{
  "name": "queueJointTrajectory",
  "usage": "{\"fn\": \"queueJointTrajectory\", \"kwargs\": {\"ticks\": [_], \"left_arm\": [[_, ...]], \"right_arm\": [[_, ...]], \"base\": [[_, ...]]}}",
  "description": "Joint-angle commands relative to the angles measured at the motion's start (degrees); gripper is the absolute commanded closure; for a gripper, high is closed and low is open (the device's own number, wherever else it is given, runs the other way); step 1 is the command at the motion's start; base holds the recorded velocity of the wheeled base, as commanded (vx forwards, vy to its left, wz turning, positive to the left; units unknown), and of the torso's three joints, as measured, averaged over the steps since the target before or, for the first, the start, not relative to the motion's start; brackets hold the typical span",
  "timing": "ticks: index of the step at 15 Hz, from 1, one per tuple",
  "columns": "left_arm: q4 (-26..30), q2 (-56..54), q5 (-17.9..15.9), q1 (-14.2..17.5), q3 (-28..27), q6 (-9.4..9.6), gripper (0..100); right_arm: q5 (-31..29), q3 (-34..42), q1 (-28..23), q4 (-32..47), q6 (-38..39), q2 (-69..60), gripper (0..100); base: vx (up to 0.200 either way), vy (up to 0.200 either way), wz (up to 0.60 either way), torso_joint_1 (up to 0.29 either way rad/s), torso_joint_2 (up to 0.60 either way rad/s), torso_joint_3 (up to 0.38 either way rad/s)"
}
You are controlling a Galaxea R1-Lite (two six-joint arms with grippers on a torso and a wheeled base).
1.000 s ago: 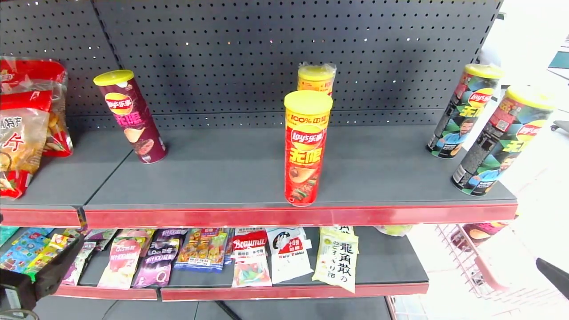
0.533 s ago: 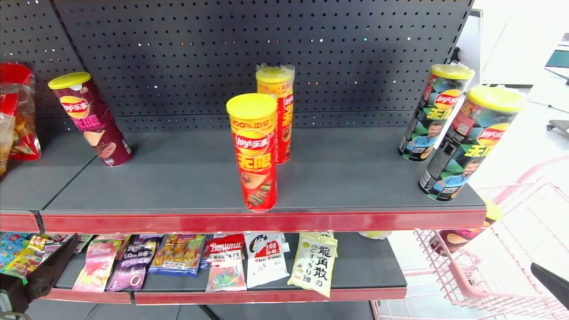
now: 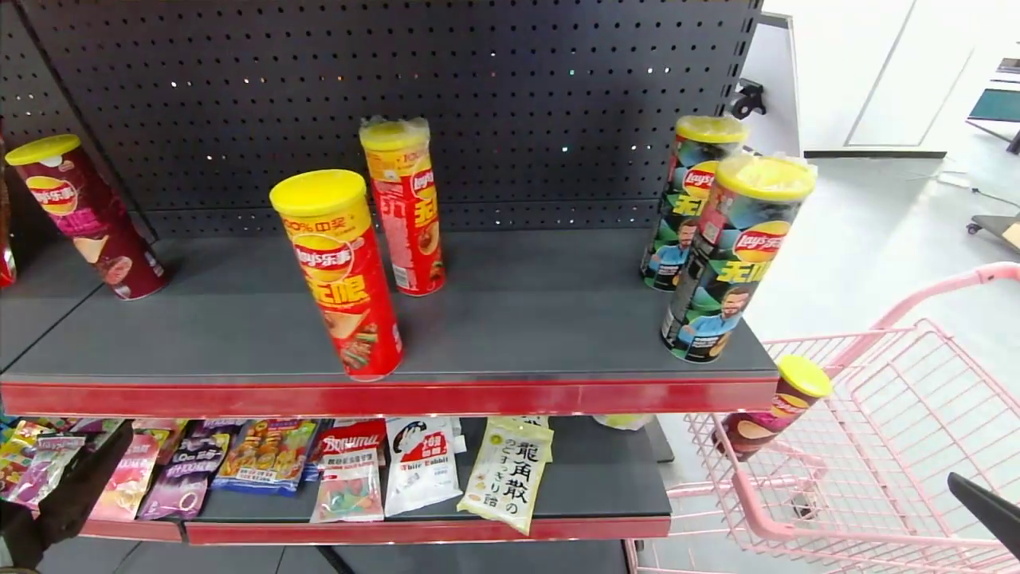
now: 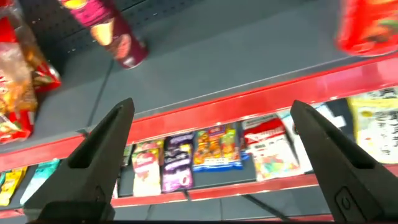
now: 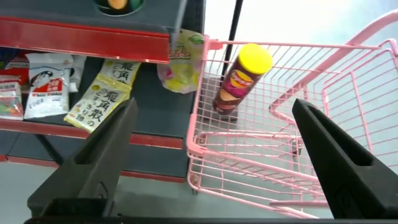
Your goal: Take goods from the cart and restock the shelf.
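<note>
One can [image 5: 241,76] in cart [image 5: 311,45], propped in shelf-side corner. Right gripper [image 5: 214,109] open, empty, facing it for pickup. Left gripper [image 4: 211,109] open, empty, at shelf [image 3: 382,396] front edge.

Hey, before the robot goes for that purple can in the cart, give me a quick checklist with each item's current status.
1. Right claw open and empty: ok.
2. Purple can in view inside the pink cart: ok.
3. Can standing straight: not ok, it tilts.
4. Bare room on the top shelf: ok.
5. Left claw open and empty: ok.
6. Clear path down to the can: ok.
</note>
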Motion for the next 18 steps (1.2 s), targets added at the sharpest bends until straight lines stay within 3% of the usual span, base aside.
{"fn": "queueJointTrajectory", "kwargs": {"ticks": [1,2,6,10,15,18], "left_arm": [[0.08,0.14,0.04,-0.01,0.13,-0.01,0],[0.08,0.14,0.04,-0.01,0.22,-0.01,0],[0.17,0.14,0.04,0.07,0.31,3.24,0],[0.43,-0.92,-0.05,-0.01,0.48,3.24,0],[0.61,-3.55,-0.49,-0.01,2.15,3.6,0],[0.79,-6.89,-3.83,-0.19,4.0,3.95,0]], "right_arm": [[0.01,0.05,0.0,-0.02,-0.02,0.24,0],[0.01,0.05,0.0,-0.02,-0.02,0.32,0],[0.01,0.05,0.0,-0.02,-0.1,0.94,0],[0.01,0.05,0.0,-0.02,-0.1,0.94,0],[0.01,0.14,0.0,-0.02,-0.1,0.85,0],[0.01,0.14,0.0,-0.02,-0.1,0.94,0]], "base": [[0.0,-0.2,0.0,0.002,0.01,0.002],[0.0,-0.2,0.0,0.002,0.01,-0.002],[0.0,-0.1,0.0,0.002,0.0,0.001],[-0.15,0.0,0.0,0.004,0.0,0.003],[0.0,0.0,0.0,0.0,0.0,0.0],[0.0,0.0,-0.4,0.002,0.0,0.003]]}}
